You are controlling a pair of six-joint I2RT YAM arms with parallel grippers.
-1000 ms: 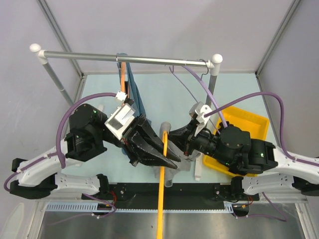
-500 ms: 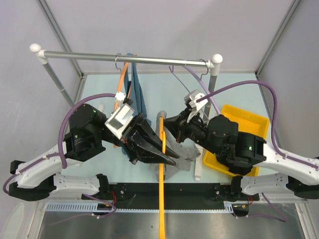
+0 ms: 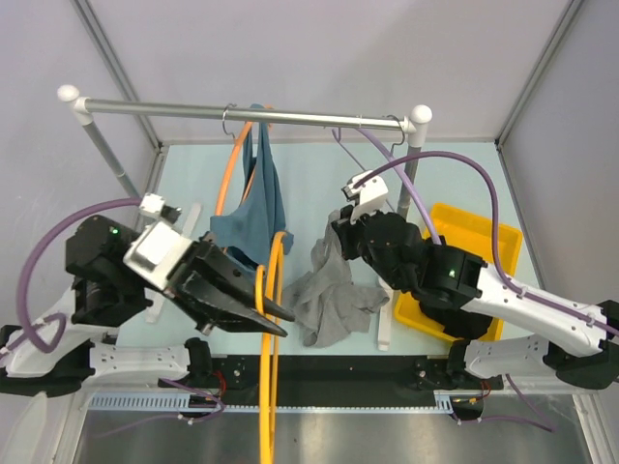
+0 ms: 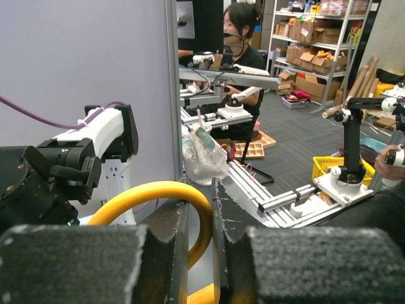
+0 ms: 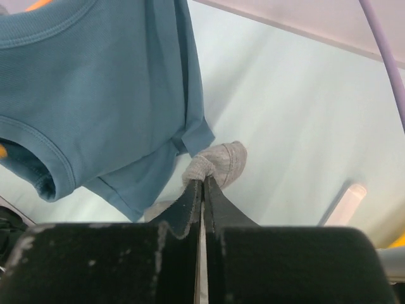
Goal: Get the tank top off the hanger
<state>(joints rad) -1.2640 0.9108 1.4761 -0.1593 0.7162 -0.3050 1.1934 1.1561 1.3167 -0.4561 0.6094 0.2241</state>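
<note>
The grey tank top [image 3: 329, 300] hangs in a bunch down to the table, with my right gripper [image 3: 332, 242] shut on its upper edge. In the right wrist view the jaws [image 5: 203, 180] pinch a grey fold [image 5: 221, 161]. The yellow hanger [image 3: 271, 319] sits to the left of the top and apart from it. My left gripper [image 3: 274, 324] is shut on it. In the left wrist view the hanger's curved bar [image 4: 158, 190] passes between the fingers [image 4: 199, 196].
A blue garment [image 3: 256, 193] hangs on an orange hanger [image 3: 230, 174] from the metal rail [image 3: 319, 119], close to both grippers. A yellow bin [image 3: 469, 256] stands at the right. A white strip [image 3: 384, 329] lies on the table by the grey top.
My left arm has pulled the yellow hanger leftward, out of the grey top. My right gripper has moved down and back with the top, which now hangs free of the hanger.
</note>
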